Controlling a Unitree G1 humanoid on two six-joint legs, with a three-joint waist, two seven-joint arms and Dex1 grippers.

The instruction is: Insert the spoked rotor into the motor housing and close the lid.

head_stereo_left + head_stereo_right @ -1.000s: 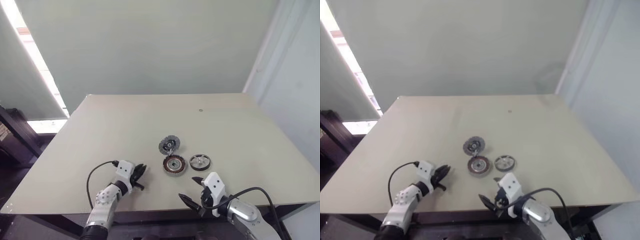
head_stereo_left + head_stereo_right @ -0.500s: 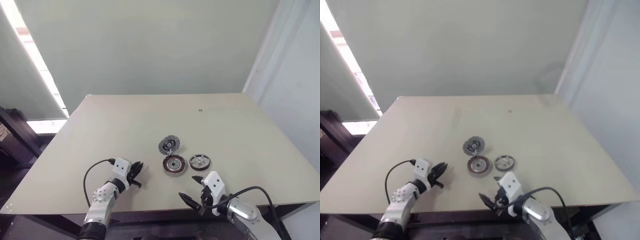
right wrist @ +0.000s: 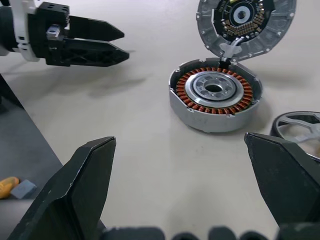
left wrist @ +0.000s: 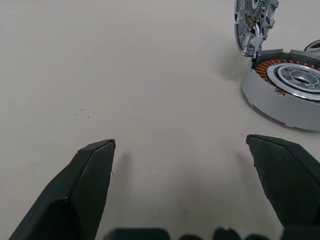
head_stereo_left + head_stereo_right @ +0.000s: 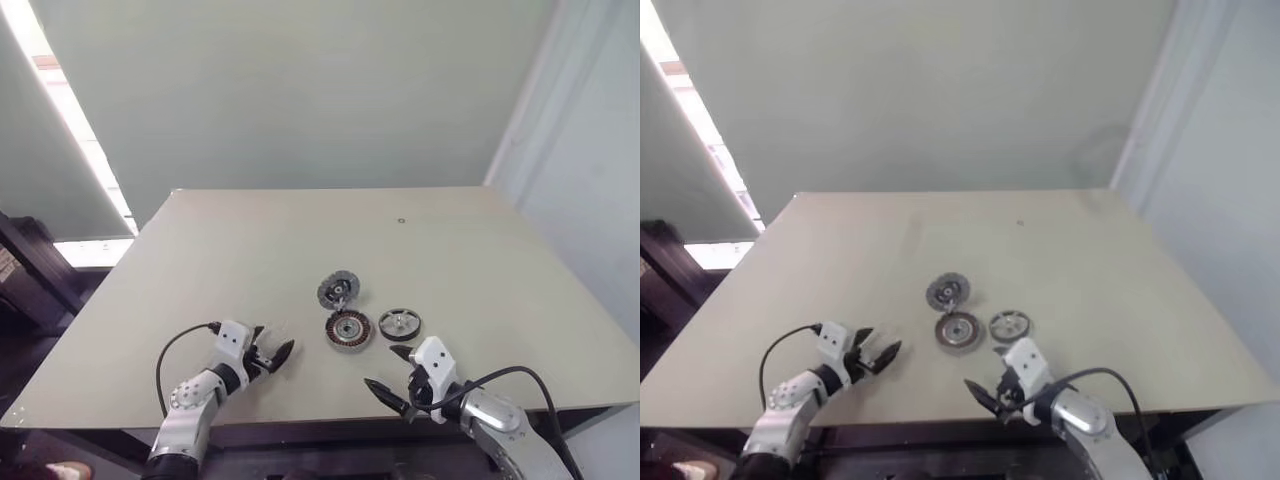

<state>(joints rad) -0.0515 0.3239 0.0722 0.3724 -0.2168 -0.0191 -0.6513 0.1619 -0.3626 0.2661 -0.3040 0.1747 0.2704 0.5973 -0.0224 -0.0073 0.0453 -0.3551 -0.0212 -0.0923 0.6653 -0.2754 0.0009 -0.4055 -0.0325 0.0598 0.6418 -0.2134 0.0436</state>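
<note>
table (image 5: 250, 250): beige, bare top; wall (image 5: 300, 90): pale green; window (image 5: 60, 90): bright strip, left

The motor housing (image 3: 215, 95), a grey round shell ringed with copper windings, lies flat and open. The lid (image 3: 244, 25) stands tilted up at its far edge, touching. The spoked rotor (image 5: 400, 323) lies flat just beside the housing.
</note>
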